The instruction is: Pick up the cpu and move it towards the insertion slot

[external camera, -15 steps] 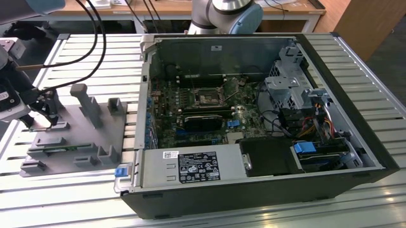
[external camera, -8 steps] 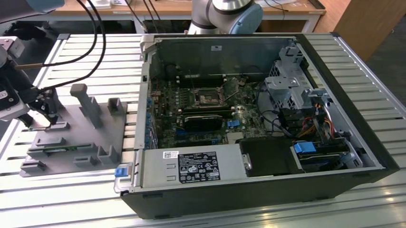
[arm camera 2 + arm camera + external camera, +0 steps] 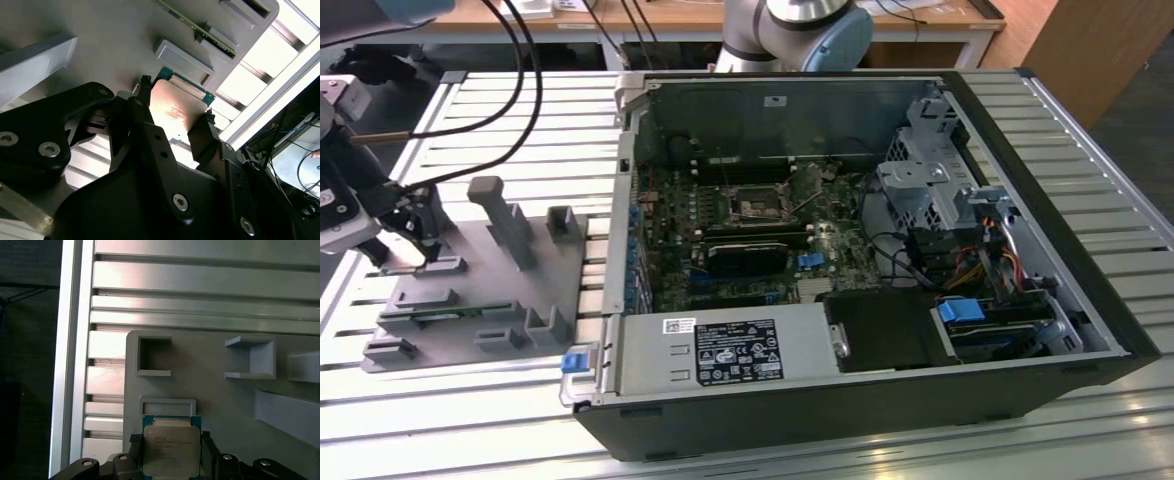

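Note:
The cpu (image 3: 171, 450) (image 3: 172, 110), a flat square chip with a silvery top and a green rim, sits between my two black fingers (image 3: 136, 442) in both wrist views. My gripper (image 3: 171, 444) (image 3: 176, 100) is shut on it, one finger against each of two opposite edges. It hangs just over the grey tray (image 3: 225, 405) (image 3: 494, 290), beside a small rectangular pocket. In the exterior view my gripper (image 3: 400, 245) is over the tray at that view's left. The insertion slot (image 3: 758, 207), a square socket with a dark centre, lies on the motherboard inside the open computer case, well to that view's right.
The open computer case (image 3: 1067, 200) fills the exterior view's right, with its tall wall (image 3: 624, 200) between the tray and the motherboard. Upright posts (image 3: 500, 215) stand on the tray. A green memory stick (image 3: 440, 312) lies in a tray slot. Black cables (image 3: 520, 70) hang above. The slatted aluminium table (image 3: 200, 280) surrounds the tray.

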Tool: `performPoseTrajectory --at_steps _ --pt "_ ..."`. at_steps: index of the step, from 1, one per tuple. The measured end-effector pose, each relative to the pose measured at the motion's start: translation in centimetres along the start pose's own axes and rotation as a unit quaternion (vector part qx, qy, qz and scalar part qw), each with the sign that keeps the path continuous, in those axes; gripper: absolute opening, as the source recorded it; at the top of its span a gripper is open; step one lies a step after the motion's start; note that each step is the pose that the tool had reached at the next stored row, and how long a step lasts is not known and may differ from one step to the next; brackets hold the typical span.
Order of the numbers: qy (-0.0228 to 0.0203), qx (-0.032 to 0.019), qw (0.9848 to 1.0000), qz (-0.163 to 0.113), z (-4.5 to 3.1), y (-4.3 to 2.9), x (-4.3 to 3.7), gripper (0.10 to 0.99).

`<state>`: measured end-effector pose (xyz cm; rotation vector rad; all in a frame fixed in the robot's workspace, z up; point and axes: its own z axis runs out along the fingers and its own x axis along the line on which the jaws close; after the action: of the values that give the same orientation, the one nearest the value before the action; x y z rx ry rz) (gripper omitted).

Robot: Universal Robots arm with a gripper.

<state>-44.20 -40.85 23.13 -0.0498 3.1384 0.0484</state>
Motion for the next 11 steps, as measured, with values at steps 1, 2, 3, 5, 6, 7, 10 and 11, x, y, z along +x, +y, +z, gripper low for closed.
performPoseTrajectory --at_steps 1,2,3,5,6,7,10,11 --pt "0.0000 0.0000 1.0000 0.000 -0.03 0.00 0.00 0.545" --pt "-0.0001 0.0000 1.0000 0.000 -0.04 0.00 0.00 0.545" --pt "-0.0001 0.0000 1.0000 0.000 -0.06 0.01 0.00 0.545" --pt "0.0000 0.0000 1.0000 0.000 -0.11 0.01 0.00 0.545" --pt "0.0000 0.0000 1.0000 0.000 -0.14 0.01 0.00 0.545" --pt "0.0000 0.0000 1.0000 0.000 -0.18 0.03 0.00 0.545" --pt "0.0000 0.0000 1.0000 0.000 -0.34 0.07 0.00 0.545" --pt "0.0000 0.0000 1.0000 0.000 -0.40 0.08 -0.01 0.545"
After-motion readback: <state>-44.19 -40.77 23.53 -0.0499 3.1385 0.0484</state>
